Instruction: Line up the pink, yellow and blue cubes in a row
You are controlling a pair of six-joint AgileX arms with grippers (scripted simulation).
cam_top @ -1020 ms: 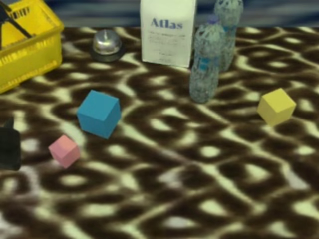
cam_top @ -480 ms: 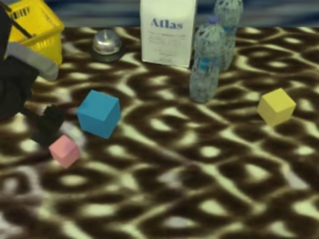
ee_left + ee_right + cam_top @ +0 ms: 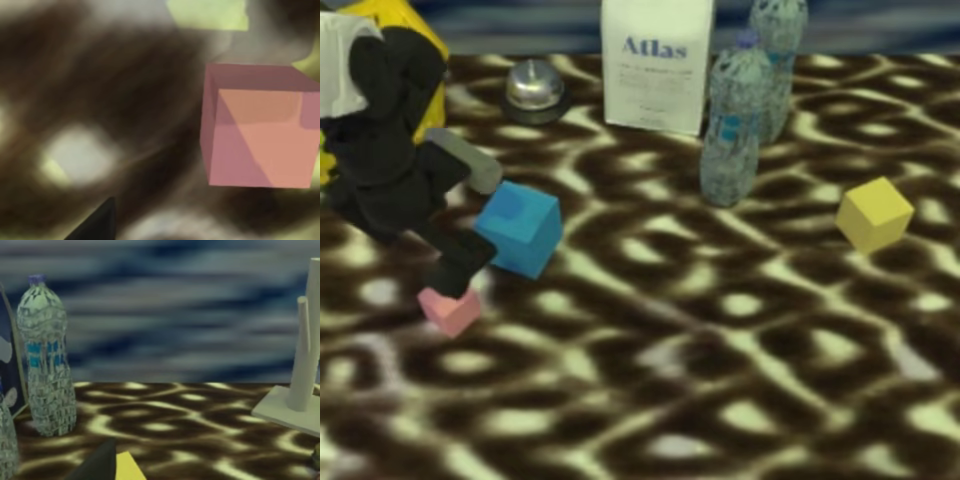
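The small salmon-pink cube point(image 3: 451, 312) lies at the table's left, and in the left wrist view the pink cube point(image 3: 260, 132) sits at the right of the frame, seen from close above. My left gripper point(image 3: 457, 278) hangs open just over its far edge, apart from it. Only one dark finger point(image 3: 95, 222) shows in that wrist view. The teal-blue cube point(image 3: 522, 228) sits just right of the left arm. The mustard-yellow cube point(image 3: 874, 213) rests far right, and a corner of the yellow cube point(image 3: 127, 467) shows beside my right gripper's finger point(image 3: 97, 462). The right gripper is open and out of the top view.
A yellow basket point(image 3: 425, 45) stands at the back left, partly behind the left arm. At the back are a metal bell point(image 3: 533, 88), a white Atlas box point(image 3: 655, 62) and two water bottles point(image 3: 732, 125). A white stand point(image 3: 300, 365) shows in the right wrist view.
My left arm has swung in from the left edge and come down over the pink cube, now covering part of the basket. The cubes have not moved.
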